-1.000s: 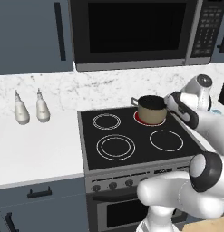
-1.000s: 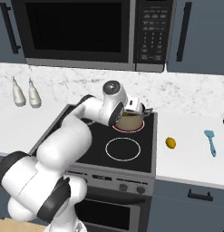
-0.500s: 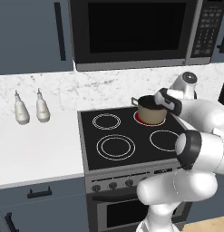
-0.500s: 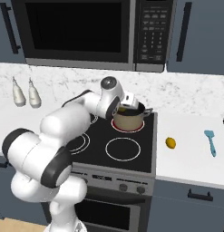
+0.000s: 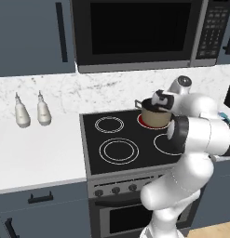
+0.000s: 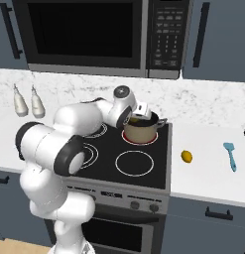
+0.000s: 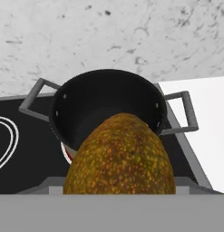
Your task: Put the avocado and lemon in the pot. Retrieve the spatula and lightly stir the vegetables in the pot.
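No text is legible (microwave keypad (image 6: 163, 40) blurred).

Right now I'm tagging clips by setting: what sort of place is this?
A simulated home kitchen: a black stovetop with a pot on a burner, a built-in microwave above, and a marble-look backsplash.

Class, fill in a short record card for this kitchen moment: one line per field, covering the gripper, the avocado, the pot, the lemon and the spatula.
gripper: above the pot, holding the avocado
avocado: in the gripper, just over the pot's rim, not yet inside
pot: on the back right burner, nothing visible inside
lemon: on the counter right of the stove
spatula: flat on the counter, right of the lemon
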{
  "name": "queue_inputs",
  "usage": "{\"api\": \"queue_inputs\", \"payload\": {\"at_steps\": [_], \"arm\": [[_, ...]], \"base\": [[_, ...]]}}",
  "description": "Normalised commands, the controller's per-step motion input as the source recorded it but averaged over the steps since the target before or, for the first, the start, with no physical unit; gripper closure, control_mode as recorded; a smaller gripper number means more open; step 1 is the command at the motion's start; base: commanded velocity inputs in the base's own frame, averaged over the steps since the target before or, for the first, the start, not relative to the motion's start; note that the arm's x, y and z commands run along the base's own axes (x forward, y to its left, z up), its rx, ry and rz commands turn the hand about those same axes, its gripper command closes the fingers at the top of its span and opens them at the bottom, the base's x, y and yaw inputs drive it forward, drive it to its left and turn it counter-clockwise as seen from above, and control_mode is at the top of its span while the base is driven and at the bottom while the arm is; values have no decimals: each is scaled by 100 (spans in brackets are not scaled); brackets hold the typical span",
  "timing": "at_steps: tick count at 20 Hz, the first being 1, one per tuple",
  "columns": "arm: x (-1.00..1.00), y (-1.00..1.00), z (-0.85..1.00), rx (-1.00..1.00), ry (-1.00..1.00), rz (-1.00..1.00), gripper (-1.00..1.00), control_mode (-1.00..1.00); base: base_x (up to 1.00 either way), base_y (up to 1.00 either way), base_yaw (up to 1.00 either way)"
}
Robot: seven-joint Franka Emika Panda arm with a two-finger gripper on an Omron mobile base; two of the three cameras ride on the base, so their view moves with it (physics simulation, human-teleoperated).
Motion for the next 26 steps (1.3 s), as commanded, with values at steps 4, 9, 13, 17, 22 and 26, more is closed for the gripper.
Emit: {"api": "queue_inputs", "payload": {"at_steps": [4,9,13,17,22,26], "arm": [[41,0,-16,0,2,0,100,-100],[36,0,-15,0,3,0,100,-100],[25,0,-13,0,4,0,100,-100],[25,0,-14,0,2,0,100,-100],[24,0,-19,0,0,0,100,-100],[20,0,-18,0,2,0,100,-100]], "base": [[0,0,0],[0,0,0],[0,0,0],[0,0,0],[0,0,0],[0,0,0]]}}
